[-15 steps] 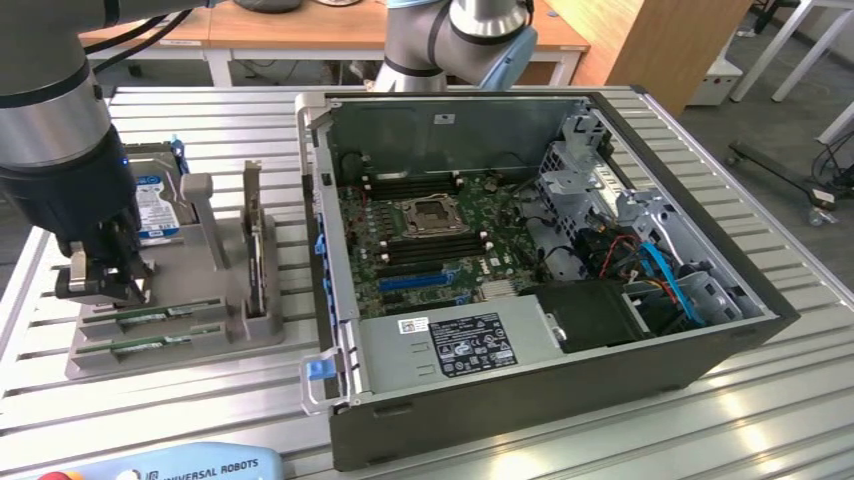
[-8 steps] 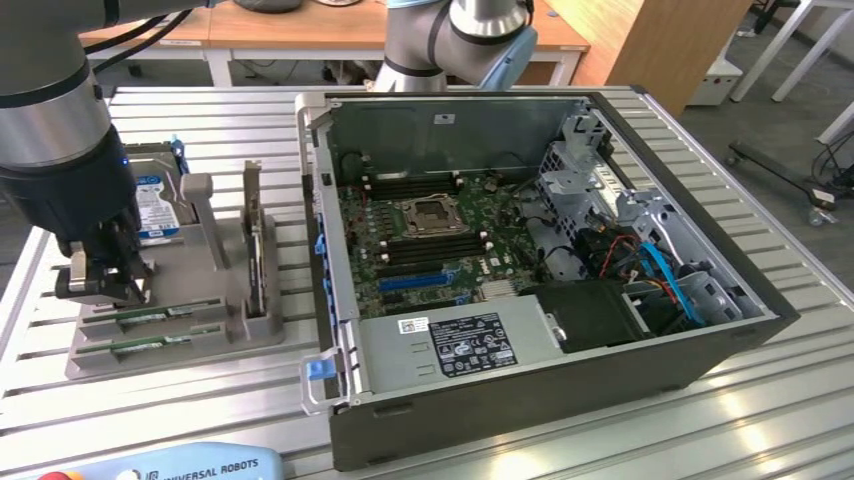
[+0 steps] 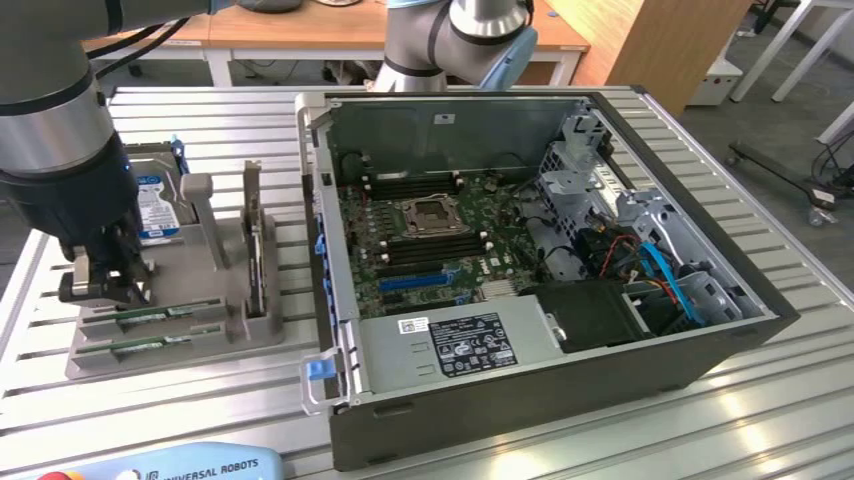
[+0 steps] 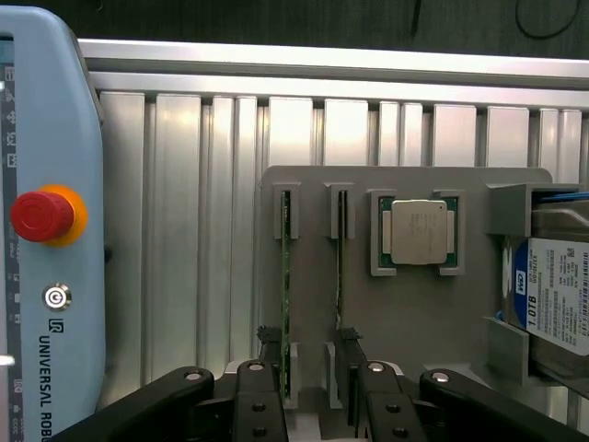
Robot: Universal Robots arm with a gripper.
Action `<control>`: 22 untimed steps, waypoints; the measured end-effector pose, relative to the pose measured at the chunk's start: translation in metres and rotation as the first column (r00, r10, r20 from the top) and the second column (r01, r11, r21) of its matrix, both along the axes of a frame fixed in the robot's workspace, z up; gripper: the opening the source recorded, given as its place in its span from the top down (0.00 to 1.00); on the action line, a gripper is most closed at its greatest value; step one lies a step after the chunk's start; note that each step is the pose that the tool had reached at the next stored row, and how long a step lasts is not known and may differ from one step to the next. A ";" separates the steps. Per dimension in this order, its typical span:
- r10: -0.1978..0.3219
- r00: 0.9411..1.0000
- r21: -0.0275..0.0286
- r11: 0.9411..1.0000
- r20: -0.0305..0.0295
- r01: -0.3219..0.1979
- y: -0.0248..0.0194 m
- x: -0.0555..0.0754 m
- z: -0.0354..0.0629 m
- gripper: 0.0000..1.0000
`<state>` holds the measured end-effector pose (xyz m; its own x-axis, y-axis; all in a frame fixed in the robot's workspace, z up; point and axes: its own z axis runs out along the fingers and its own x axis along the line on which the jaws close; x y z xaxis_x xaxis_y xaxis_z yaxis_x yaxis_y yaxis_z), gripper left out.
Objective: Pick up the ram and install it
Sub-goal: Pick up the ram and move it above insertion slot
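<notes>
Fingers (image 4: 270, 348) of the gripper (image 4: 308, 354) stand well apart and hold nothing, hanging over one end of a grey holder (image 4: 414, 368) that rests on the ribbed metal table (image 4: 184, 230). Two green boards stand on edge in parallel slots of that holder: the ram stick (image 4: 285, 267) on the side nearer the pendant (image 4: 55, 276), and the second ram stick (image 4: 340, 258) just beside it. In the wrist view one finger shows close against the outer side of the ram stick and the other finger close to the second ram stick, so both sticks' ends lie about between them; whether either finger touches a stick cannot be told. Beyond the sticks, a square silver processor (image 4: 419, 232) lies flat in its own pocket of the holder, and a hard drive (image 4: 557, 295) with a blue and white label stands at the holder's far end. In the exterior view the open computer case (image 3: 534, 390) sits on the exterior view's right of the holder, its green motherboard (image 3: 400, 250) exposed, with a processor socket (image 3: 434, 212) in the middle and dark long slots on either side of it.
</notes>
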<state>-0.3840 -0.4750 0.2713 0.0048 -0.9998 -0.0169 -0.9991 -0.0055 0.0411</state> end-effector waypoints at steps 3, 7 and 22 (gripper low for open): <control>0.000 1.000 0.000 1.000 0.000 0.000 0.0000 0.000 -0.0045 0.63; 0.000 1.000 0.000 1.000 0.000 0.000 0.0000 0.000 -0.0101 0.63; 0.000 1.000 0.000 1.000 0.000 0.000 -0.0048 0.000 -0.0173 0.63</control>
